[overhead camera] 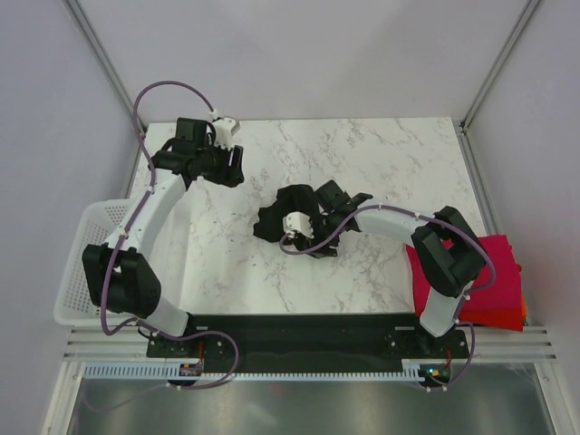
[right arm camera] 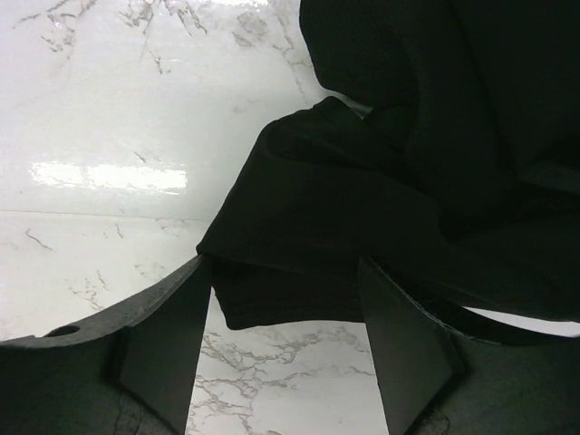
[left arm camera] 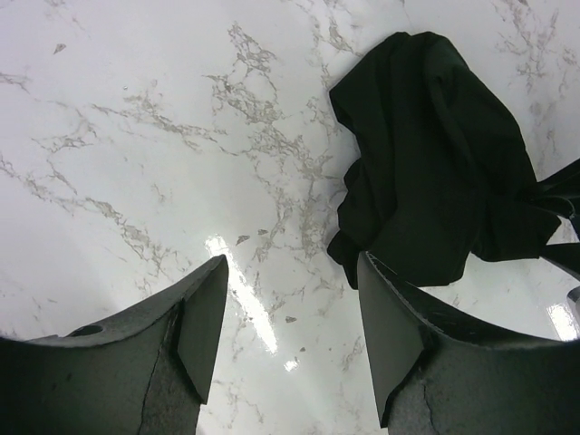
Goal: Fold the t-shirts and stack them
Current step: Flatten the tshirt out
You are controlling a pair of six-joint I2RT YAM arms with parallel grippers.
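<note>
Shows the black t-shirt point(overhead camera: 283, 216) bunched in a heap at the middle of the top view, on the marble table point(overhead camera: 381, 163), well apart from the folded magenta shirt point(overhead camera: 476, 267) and orange-red shirt point(overhead camera: 507, 313) stacked at the lower right edge. Places the right gripper point(right arm camera: 285, 299) directly against the heap's lower right side: spread wide, clamping nothing, with a loose fold of cloth lying in the gap and filling the upper right of the right wrist view. Places the left gripper point(left arm camera: 290, 313) off to the upper left of the heap, likewise spread and empty, over bare marble, with the cloth toward the upper right of the left wrist view and clear of both fingertips. Gives no readable long axis, collar or sleeve in so crumpled a heap. Marks the right arm as much the nearer; suggests a pinch on the fold lying between its fingers as the likely next step, with spreading flat not yet begun. Includes the white basket point(overhead camera: 82, 263) at the lower left, beside the table, uninvolved.
</note>
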